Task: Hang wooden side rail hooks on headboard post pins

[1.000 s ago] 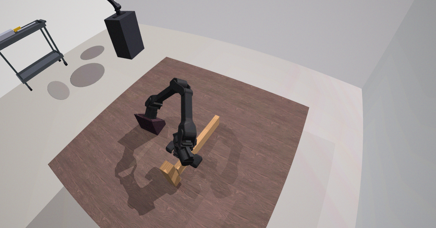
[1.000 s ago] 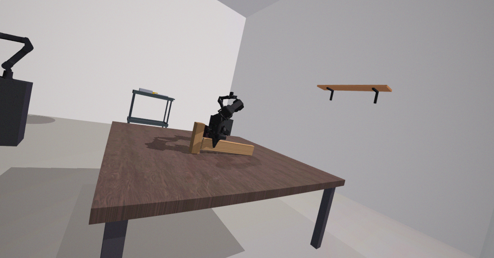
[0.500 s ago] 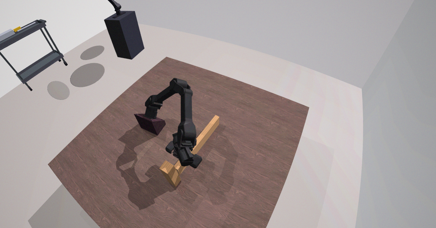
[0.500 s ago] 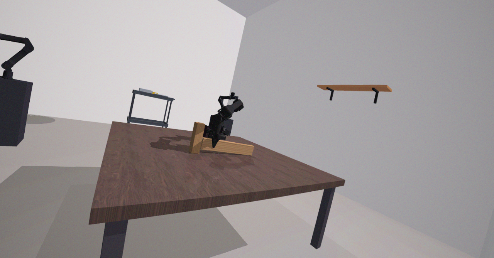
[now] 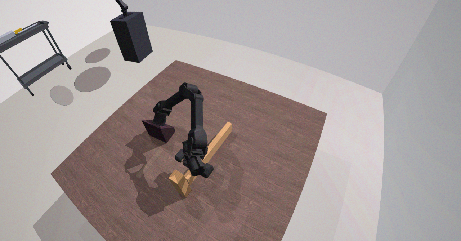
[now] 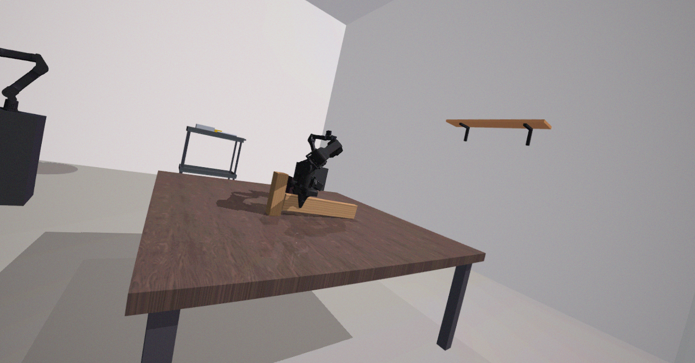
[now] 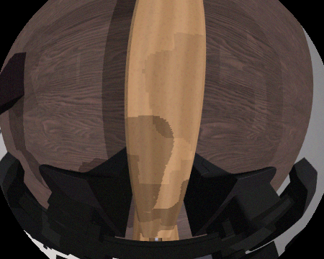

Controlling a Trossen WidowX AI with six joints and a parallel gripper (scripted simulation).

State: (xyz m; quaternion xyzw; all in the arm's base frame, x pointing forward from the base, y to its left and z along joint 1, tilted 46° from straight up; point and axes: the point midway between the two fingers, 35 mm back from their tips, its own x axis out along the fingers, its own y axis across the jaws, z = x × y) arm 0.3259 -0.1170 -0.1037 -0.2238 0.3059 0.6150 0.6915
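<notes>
The wooden side rail (image 5: 219, 141) (image 6: 333, 208) (image 7: 165, 90) slopes slightly down from the post to its far end, which appears to rest on the table (image 5: 273, 126) (image 6: 218, 259). The headboard post (image 5: 180, 182) (image 6: 277, 195) stands upright at the rail's near end. In the exterior view the rail's end shows no clear gap to the post. The hooks, the pins and the inside of the slot are hidden, so I cannot tell whether the hooks sit on the pins. My gripper (image 5: 195, 172) (image 6: 301, 203) (image 7: 156, 146) is shut on the rail near the post, one finger on each side.
My arm's dark base block (image 5: 159, 132) stands on the table beside the rail. Away from the table are a dark pedestal (image 5: 131, 38) (image 6: 19, 157) bearing another arm, a grey cart (image 5: 41, 68) (image 6: 211, 169) and a wall shelf (image 6: 500, 123).
</notes>
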